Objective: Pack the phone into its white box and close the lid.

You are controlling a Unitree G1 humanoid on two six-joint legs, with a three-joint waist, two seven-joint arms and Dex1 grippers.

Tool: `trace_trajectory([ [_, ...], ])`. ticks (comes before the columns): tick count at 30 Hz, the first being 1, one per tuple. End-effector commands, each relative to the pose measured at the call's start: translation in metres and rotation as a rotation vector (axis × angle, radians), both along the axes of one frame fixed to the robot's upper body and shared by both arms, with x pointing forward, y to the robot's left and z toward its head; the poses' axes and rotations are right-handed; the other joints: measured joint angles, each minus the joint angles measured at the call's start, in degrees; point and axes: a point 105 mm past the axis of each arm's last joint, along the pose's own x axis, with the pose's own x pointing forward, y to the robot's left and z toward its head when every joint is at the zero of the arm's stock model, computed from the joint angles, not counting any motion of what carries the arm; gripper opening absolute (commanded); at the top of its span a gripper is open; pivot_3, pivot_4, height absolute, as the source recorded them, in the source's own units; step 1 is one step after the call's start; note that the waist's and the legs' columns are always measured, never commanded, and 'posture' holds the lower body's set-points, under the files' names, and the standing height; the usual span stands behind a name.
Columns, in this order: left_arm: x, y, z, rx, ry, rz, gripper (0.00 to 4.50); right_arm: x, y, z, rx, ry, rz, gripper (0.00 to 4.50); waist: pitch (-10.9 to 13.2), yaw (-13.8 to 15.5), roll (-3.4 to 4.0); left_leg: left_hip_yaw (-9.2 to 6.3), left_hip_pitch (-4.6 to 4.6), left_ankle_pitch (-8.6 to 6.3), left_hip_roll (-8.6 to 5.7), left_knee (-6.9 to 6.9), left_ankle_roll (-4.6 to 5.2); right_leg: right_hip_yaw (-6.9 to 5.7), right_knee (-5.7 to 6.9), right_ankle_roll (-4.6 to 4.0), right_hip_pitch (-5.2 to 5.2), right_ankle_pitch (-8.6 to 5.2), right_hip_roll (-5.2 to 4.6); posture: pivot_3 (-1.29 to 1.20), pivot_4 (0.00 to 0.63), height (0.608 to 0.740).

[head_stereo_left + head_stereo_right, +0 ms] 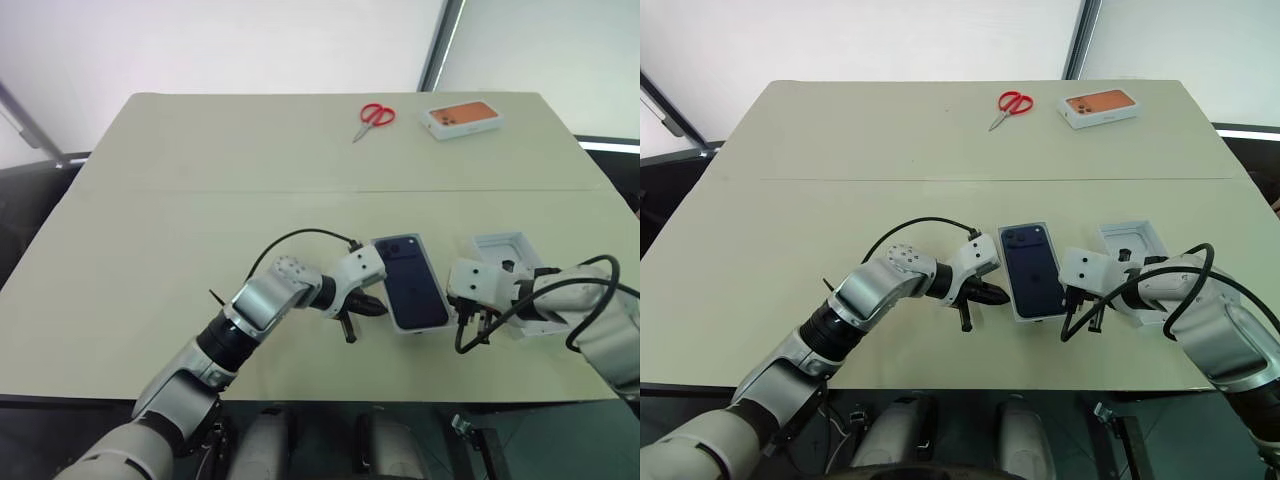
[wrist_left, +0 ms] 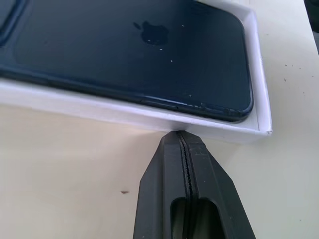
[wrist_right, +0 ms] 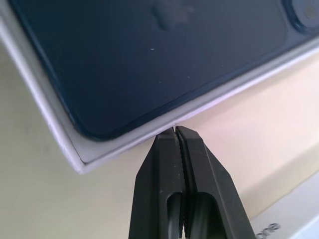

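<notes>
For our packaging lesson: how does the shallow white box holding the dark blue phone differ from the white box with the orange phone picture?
The shallow white box lies open near the grippers, the dark blue phone showing inside; the orange-picture box sits at the table's far side beside red scissors, its pictured face up. Both are white and rectangular.

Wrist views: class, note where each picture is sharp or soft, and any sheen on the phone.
Left wrist view: the slim dark navy-blue phone in its shallow white box looks crisp, with a faint sheen; the shut black left end effector is sharp. Right wrist view: the phone looks softer, and the shut right end effector is sharper.
</notes>
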Motion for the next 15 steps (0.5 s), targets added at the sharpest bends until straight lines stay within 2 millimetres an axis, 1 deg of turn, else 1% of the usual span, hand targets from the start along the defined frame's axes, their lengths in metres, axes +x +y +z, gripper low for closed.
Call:
trace_trajectory([
  [1,0.003,-0.004,0.013,-0.033,-0.056,-0.009,0.00,-0.007,0.015,0.006,0.018,-0.012,0.087,0.06,0.0,0.0,0.00,0.00,0.00,0.00,0.00,0.00,0.00,0.00,0.00,0.00,0.00,0.00,0.00,0.00,0.150,0.697],
  [8,0.003,-0.001,0.012,-0.033,-0.057,-0.005,0.00,-0.003,0.010,0.008,0.004,-0.031,0.070,0.06,0.0,-0.1,0.00,0.00,0.00,0.00,0.00,0.00,-0.01,0.00,0.00,0.00,0.00,0.00,0.00,0.00,0.150,0.697],
  [12,0.005,0.005,0.011,-0.030,-0.051,0.005,0.00,0.004,0.001,0.015,-0.019,-0.069,0.042,0.06,0.0,-0.1,0.00,0.00,0.00,0.02,0.00,0.00,-0.03,0.00,0.00,0.00,0.00,0.00,0.00,0.00,0.150,0.697],
  [14,0.007,0.011,0.009,-0.023,-0.051,0.019,0.00,0.004,-0.005,0.017,-0.012,-0.050,0.022,0.06,0.0,-0.1,0.00,0.00,0.01,0.02,0.00,0.00,-0.03,0.00,0.00,0.00,0.00,0.00,0.00,0.00,0.150,0.697],
  [15,0.009,0.016,0.009,-0.022,-0.048,0.031,0.00,0.004,-0.009,0.020,-0.003,-0.042,-0.002,0.29,0.0,-0.1,0.00,0.00,0.01,0.02,0.00,0.00,-0.03,0.00,0.00,0.00,0.00,0.00,0.00,0.00,0.150,0.697],
])
